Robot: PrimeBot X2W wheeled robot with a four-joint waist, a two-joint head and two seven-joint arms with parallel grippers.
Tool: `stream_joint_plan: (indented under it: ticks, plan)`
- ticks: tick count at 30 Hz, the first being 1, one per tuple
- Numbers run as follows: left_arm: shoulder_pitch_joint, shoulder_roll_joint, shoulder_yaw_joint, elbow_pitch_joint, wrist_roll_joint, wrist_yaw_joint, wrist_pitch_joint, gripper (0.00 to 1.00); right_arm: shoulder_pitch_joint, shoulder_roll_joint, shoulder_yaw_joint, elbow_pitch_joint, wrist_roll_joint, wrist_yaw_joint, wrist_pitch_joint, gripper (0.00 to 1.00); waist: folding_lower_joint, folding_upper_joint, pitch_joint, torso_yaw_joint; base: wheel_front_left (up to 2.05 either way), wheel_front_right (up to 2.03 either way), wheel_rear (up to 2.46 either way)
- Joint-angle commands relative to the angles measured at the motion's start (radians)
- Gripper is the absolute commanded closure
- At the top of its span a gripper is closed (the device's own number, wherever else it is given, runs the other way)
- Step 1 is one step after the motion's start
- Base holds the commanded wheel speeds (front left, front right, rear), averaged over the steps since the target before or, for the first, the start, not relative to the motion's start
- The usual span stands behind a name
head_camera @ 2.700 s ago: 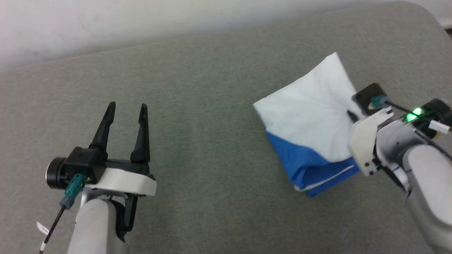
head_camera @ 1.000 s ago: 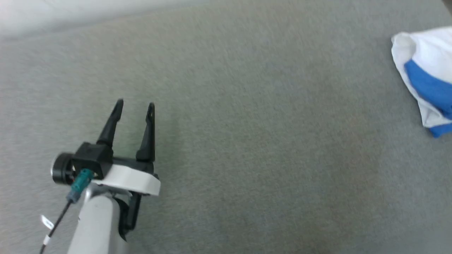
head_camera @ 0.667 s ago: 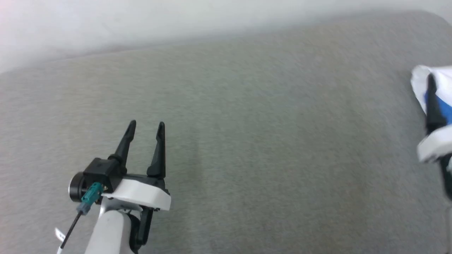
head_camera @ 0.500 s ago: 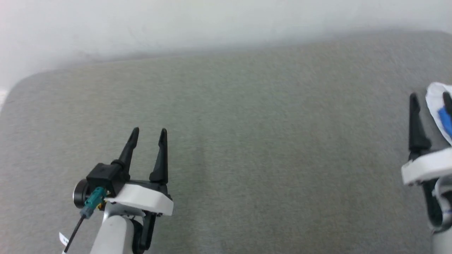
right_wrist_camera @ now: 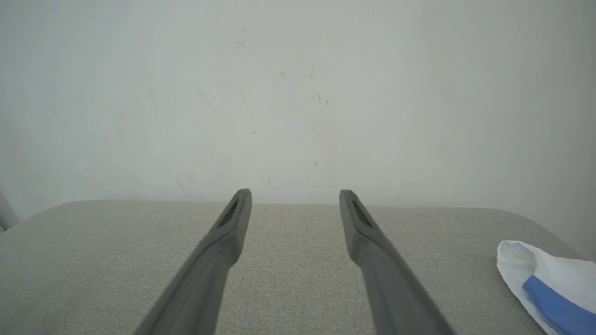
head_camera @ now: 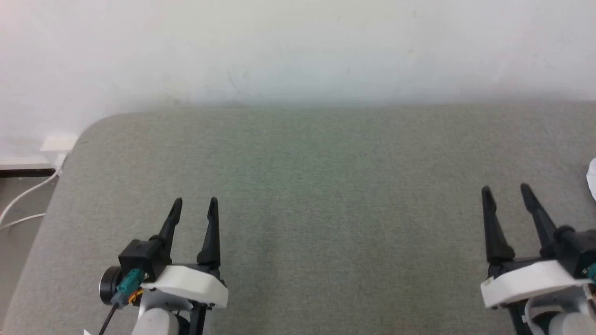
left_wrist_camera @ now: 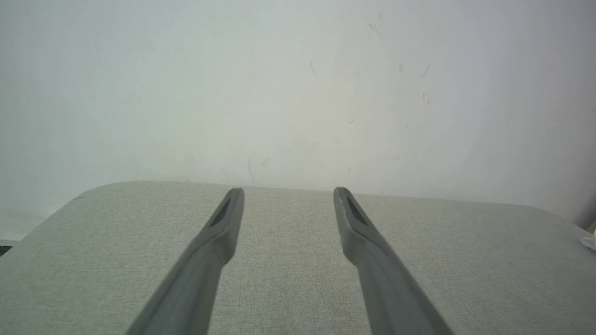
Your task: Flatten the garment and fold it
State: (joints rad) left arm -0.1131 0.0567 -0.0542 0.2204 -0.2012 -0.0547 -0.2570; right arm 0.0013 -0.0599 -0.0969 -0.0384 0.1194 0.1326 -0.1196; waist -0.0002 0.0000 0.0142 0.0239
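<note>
Now still moving: in the head view the left gripper (head_camera: 194, 204) and the right gripper (head_camera: 505, 190) sit low at either side, fingers pointing up the frame, jaws spread wide and holding nothing. Moments earlier the right gripper was pressed to the folded garment. It has since drawn back, and the camera has swung, so the garment (head_camera: 592, 179) is a white sliver at the right edge, beside the right gripper and well apart from the left. With both arms withdrawn, the folding looks finished or very nearly so. The grey padded surface (head_camera: 326, 195) runs bare between the grippers to a plain white wall (head_camera: 298, 46), and a white cable (head_camera: 23, 197) trails off past its rounded left corner. In the left wrist view the open fingers (left_wrist_camera: 219, 232) hang over the same grey cloth, with a scrap of white fabric (left_wrist_camera: 588, 242) at the far right. In the right wrist view the garment (right_wrist_camera: 521, 265) lies on the surface at lower right, white with a blue band, clear of the parted fingers (right_wrist_camera: 368, 232).
</note>
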Motion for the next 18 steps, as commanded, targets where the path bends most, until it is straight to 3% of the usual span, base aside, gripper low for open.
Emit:
stream_joint_plan:
  ticks: [1,18]
  plan:
    - [0.016,-0.003,0.003,0.002,0.007,0.006,-0.005,0.0,0.017,0.005,0.005,0.0,-0.008,-0.002,-0.007,0.0,0.0002,0.0,-0.025,0.026,0.0,0.0,0.0]
    - [0.08,-0.006,0.014,-0.003,0.02,0.019,-0.005,0.0,0.073,0.01,0.041,0.043,0.012,-0.002,-0.02,0.0,0.0002,0.0,-0.035,0.072,0.0,0.0,0.0]
